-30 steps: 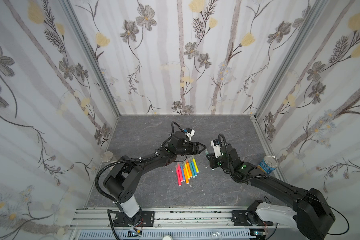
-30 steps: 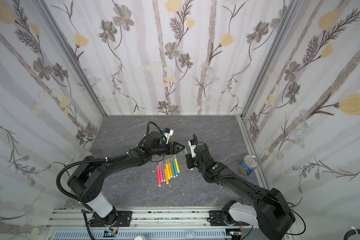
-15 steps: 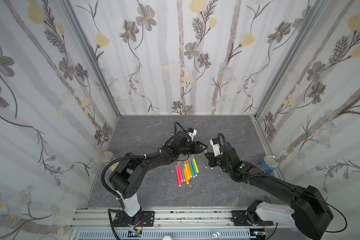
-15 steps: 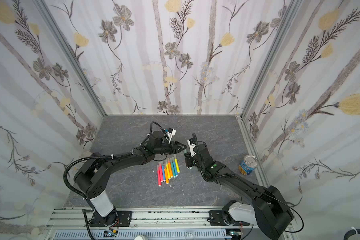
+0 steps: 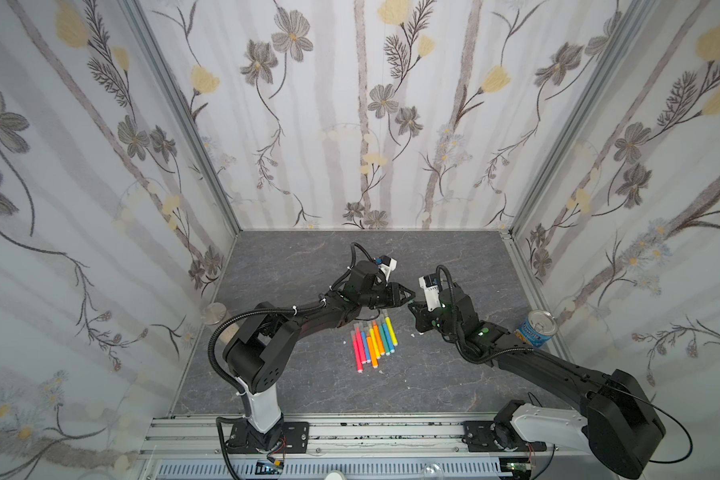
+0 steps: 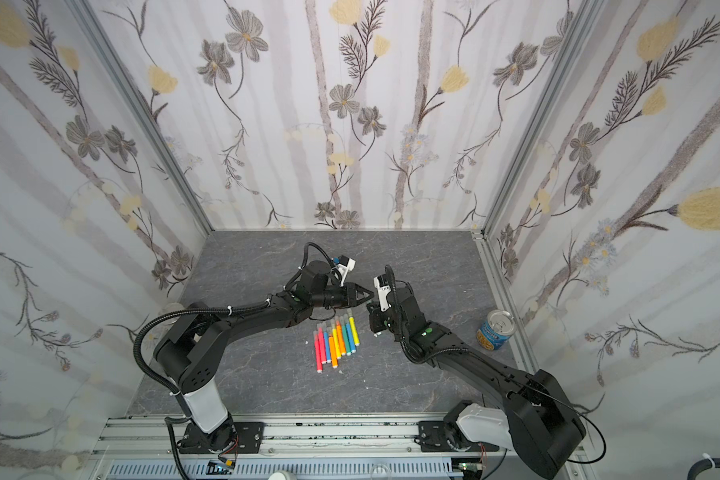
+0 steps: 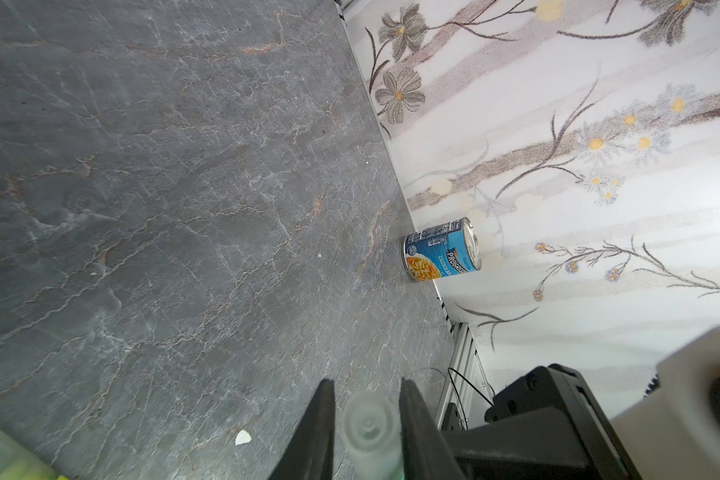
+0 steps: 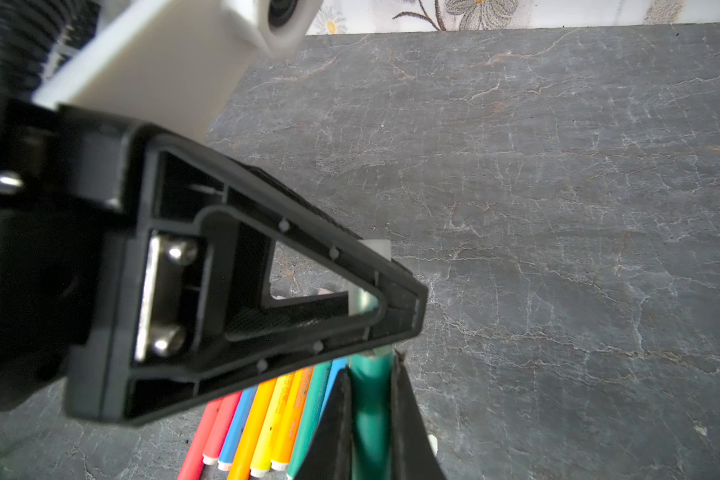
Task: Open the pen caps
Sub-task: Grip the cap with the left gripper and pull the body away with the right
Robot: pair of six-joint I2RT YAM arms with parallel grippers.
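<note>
Setting: flower-papered walls (image 5: 350, 124) on three sides, with a dark grey, veined, stone-look tabletop (image 5: 308, 257) below them.

Item 1: pen cap (image 7: 370, 424), a stubby tube of translucent clear-grey plastic. It is held up off the tabletop, just past the far end of the laid-out row. It sits on the end of item 2.

Item 2: teal pen (image 8: 371, 415), a short felt-tip marker with a dark teal plastic barrel. It is in the air, and its barrel runs straight out between the fingers of the right tool (image 8: 371, 370), with the capped end farthest from that wrist. The right tool is clamped on the barrel, one finger against each side.

Item 3: left tool (image 7: 366, 388). It reaches in from the left of the scene and crosses the pen's end side-on, so its fingers lie across the pen's long axis rather than along it. It is closed in on the pen cap, one finger on either side with hardly any room between.

The relation that matters: cap and barrel share one line, and each arm has one end of it, so neither is nearer. By my reckoning the cap has to leave along that line, away from the right tool, not sideways.

Item 4: row of pens (image 5: 375, 338), bright plastic felt-tips in pink, orange, yellow, blue and green. They lie flat side by side on the tabletop, just nearer than the two tools. As far as I can make out, clear caps are on their far ends.

Item 5: soup can (image 5: 537, 330), a blue-labelled tin standing upright by the right wall, well apart.
</note>
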